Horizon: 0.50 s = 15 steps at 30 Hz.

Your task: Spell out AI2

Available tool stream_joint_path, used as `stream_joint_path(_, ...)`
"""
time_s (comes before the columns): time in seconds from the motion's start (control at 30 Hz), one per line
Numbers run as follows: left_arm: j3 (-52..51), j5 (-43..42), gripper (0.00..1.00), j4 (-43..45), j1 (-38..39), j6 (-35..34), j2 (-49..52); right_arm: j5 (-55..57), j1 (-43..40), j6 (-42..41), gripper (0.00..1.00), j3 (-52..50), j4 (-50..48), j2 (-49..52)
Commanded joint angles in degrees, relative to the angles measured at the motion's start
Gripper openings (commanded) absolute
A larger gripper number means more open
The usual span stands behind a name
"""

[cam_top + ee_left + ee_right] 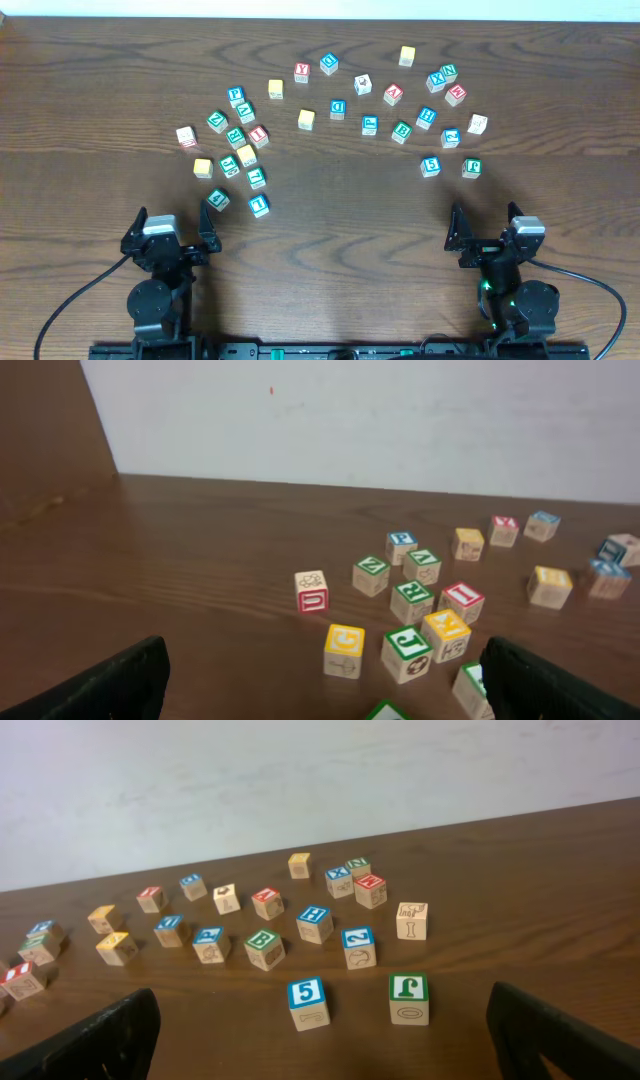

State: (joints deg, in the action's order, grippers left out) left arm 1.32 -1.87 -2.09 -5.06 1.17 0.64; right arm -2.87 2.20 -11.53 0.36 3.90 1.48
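Note:
The red "A" cube [393, 95] lies in the right-hand scatter and shows in the right wrist view [266, 902]. The red "I" cube [258, 135] lies in the left cluster and shows in the left wrist view [461, 598]. The blue "2" cube [450, 138] lies at the right and shows in the right wrist view [358, 945]. My left gripper [175, 228] [320, 685] is open and empty near the front left, short of the cluster. My right gripper [487, 225] [320, 1035] is open and empty near the front right.
Many other letter cubes lie scattered in an arc across the table's middle. A green cube is nearest the left gripper. A blue "5" cube [430, 166] and a green cube [471, 168] are nearest the right gripper. A red "Y" cube [301, 72] lies far back.

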Motion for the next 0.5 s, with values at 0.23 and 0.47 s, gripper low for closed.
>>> stream_joint_path(0.23,3.13,-7.82,0.98,-2.16,0.00,-3.65,5.42,-0.28,-0.28,-0.61,0.99,-0.04,0.22,-0.35)
stream_joint_path(0.47,13.38,-14.47,0.98,-2.21,0.00,-4.48,21.31,-0.28,-0.28,-0.61,0.99,-0.04,0.22,-0.35)
